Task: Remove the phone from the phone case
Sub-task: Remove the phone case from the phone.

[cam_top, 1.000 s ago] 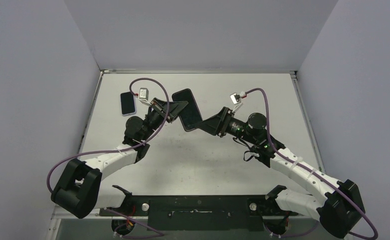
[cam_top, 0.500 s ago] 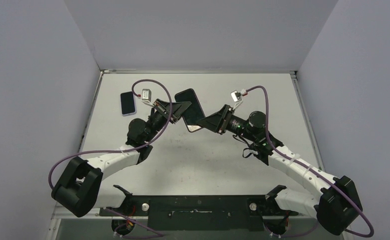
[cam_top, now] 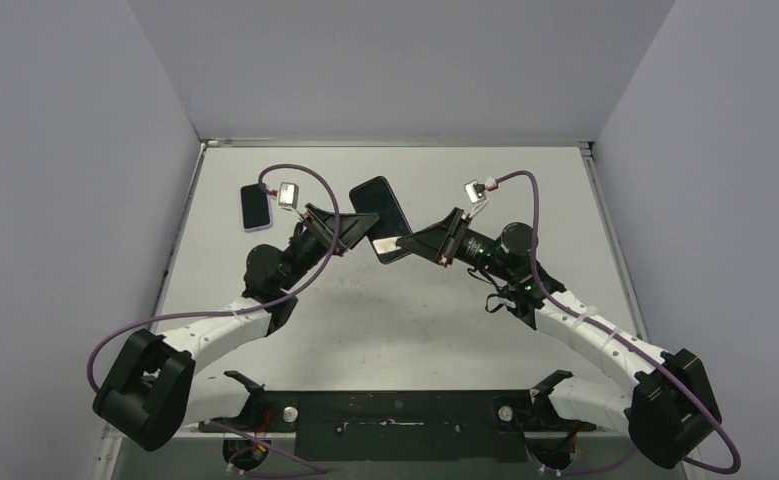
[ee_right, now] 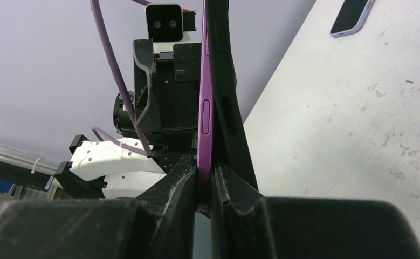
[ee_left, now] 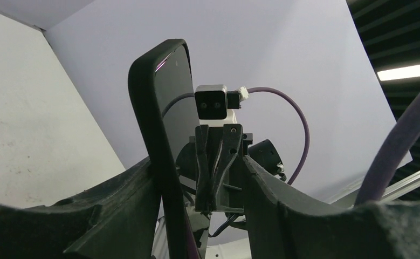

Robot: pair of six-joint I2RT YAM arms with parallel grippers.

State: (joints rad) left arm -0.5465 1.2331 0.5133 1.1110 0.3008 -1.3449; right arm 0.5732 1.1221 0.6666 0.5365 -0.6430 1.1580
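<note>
The phone (ee_right: pixel 204 108) and its black case (ee_left: pixel 151 135) are held in the air between the two arms, above the far middle of the desk (cam_top: pixel 415 320) and touching nothing else. The right end effector (ee_right: pixel 205 183) is closed tight on the right long edge of the purple phone. In the right wrist view the case stands just beside the phone and looks partly peeled away from it along that edge.

The left end effector (ee_left: pixel 199 162) is about half open. The case stands between its fingers, close against one of them, and the other finger is well clear, so it has no grip on anything.

The step in hand looks like the separation itself, with the phone pinched on one side and the case free on the other. The next move probably calls for the left end effector to close on the case alone and pull it away while the right arm holds steady.

A second phone (cam_top: pixel 256 206) lies flat at the far left of the desk, well apart.
</note>
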